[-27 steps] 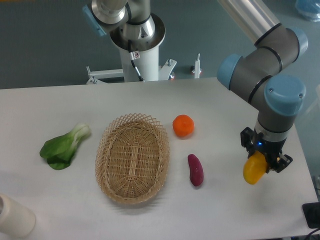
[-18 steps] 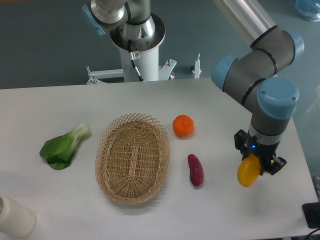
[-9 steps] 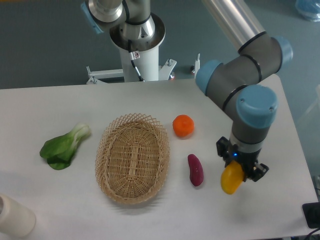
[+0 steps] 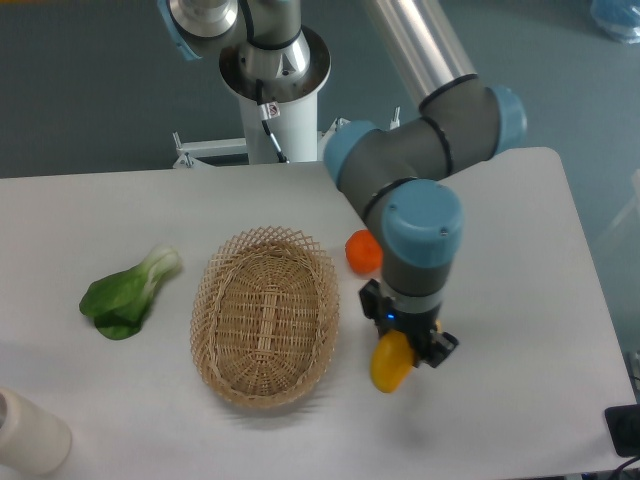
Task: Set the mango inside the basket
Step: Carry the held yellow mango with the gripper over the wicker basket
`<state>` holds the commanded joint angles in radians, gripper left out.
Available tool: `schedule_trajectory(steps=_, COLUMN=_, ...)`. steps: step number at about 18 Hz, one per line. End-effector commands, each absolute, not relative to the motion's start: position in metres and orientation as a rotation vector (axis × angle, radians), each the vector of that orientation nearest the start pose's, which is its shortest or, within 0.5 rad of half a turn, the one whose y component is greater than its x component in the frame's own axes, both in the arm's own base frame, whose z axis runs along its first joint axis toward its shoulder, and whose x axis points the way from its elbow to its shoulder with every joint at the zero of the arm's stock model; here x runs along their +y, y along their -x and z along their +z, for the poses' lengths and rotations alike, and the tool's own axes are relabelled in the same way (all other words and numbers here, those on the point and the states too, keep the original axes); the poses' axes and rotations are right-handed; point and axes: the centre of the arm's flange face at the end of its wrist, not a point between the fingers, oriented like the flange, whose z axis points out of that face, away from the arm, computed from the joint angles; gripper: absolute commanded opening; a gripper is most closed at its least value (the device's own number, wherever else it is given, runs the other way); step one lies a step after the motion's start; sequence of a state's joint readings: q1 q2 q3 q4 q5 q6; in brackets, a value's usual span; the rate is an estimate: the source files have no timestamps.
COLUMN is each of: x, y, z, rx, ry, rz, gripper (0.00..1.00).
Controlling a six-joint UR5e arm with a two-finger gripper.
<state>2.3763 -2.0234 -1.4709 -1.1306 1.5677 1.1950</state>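
White worktop [image 4: 520, 260] carries the wicker basket [image 4: 265, 317]; the gripper [image 4: 403, 345], jaws clenched on the mango [image 4: 390, 362], hangs at the basket's 3 o'clock, mid-transfer: next, carry it over the rim and release.

End effector [image 4: 405, 350] with mango [image 4: 391, 362] sits just at 3 o'clock of the basket [image 4: 265, 316]; only a narrow gap to the rim. Basket interior open. Orange [image 4: 360, 251] at 12 o'clock of the end effector, partly behind the arm. Bok choy [image 4: 128, 294] well off at 9 o'clock. Surface [image 4: 520, 300] at 3 o'clock bare.
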Motion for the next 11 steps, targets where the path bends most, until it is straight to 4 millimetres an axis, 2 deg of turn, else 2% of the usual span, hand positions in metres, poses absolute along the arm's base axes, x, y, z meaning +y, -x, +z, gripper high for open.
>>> schedule_trajectory(steps=3, x=0.552, y=0.360, z=0.316, rx=0.620, ry=3.028, rz=0.097, gripper=0.49)
schedule_trajectory(steps=4, x=0.555, y=0.344, z=0.315, rx=0.645, ry=3.008, rz=0.107, gripper=0.49)
schedule_trajectory(steps=7, x=0.554, y=0.320, z=0.301, rx=0.676, ry=3.008, rz=0.092, gripper=0.49)
schedule_trajectory(steps=11, x=0.547, y=0.303, z=0.284, rx=0.694, ry=2.988, rz=0.125, gripper=0.49)
